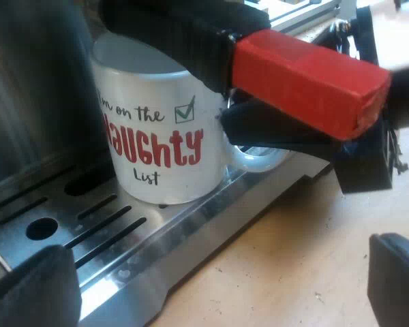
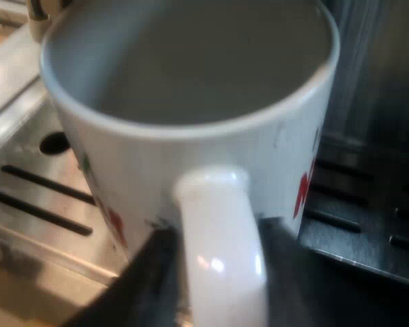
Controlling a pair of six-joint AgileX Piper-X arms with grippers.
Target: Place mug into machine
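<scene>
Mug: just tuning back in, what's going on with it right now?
The right gripper has its fingers closed on the handle of the mug. The mug appears to sit on the machine's slotted drip tray, under the red-ended handle at the machine's front. The left gripper hangs open just off the tray's edge, holding nothing.

The mug carries "I'm on the" in black script with a green tick in a box, "NAUGHTY" in red capitals beneath, then "List" in black.
</scene>
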